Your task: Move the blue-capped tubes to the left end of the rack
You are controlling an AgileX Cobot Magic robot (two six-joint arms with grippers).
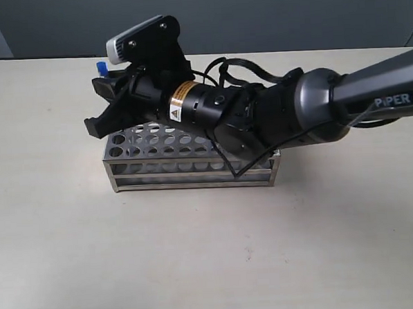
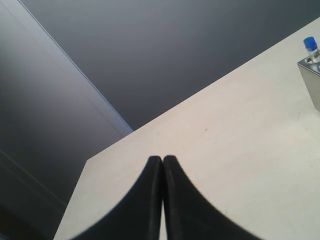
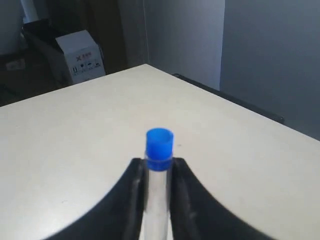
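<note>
1. One steel rack (image 1: 191, 170) stands on the pale table (image 1: 198, 266), its long side facing the exterior view. The holes that show there in its top plate hold nothing; the rest of the plate is covered by the arm.
2. One arm (image 1: 315, 107) is in the exterior view, the right one. It reaches from the right across the rack, with its gripper over the rack's left end.
3. Two blue-capped tubes (image 3: 159, 150) can be counted across the views, one in the right gripper and one standing in the rack's corner. If there are others, they are hidden.
4. The right gripper (image 3: 158, 164) pinches one tube. One black finger is pressed against each side of the clear glass just below the cap, and the cap pokes out past the fingertips.
5. In the exterior view the cap shows above the gripper's far finger, at the far left corner of the rack. I cannot tell whether the tube's lower end sits in a hole.
6. The left gripper (image 2: 162, 159) appears only in its own wrist view. Its two fingers are pressed together with nothing between them, high over bare table, well apart from the rack corner.
7. One white box (image 3: 80, 55) sits beyond the table's edge.
</note>
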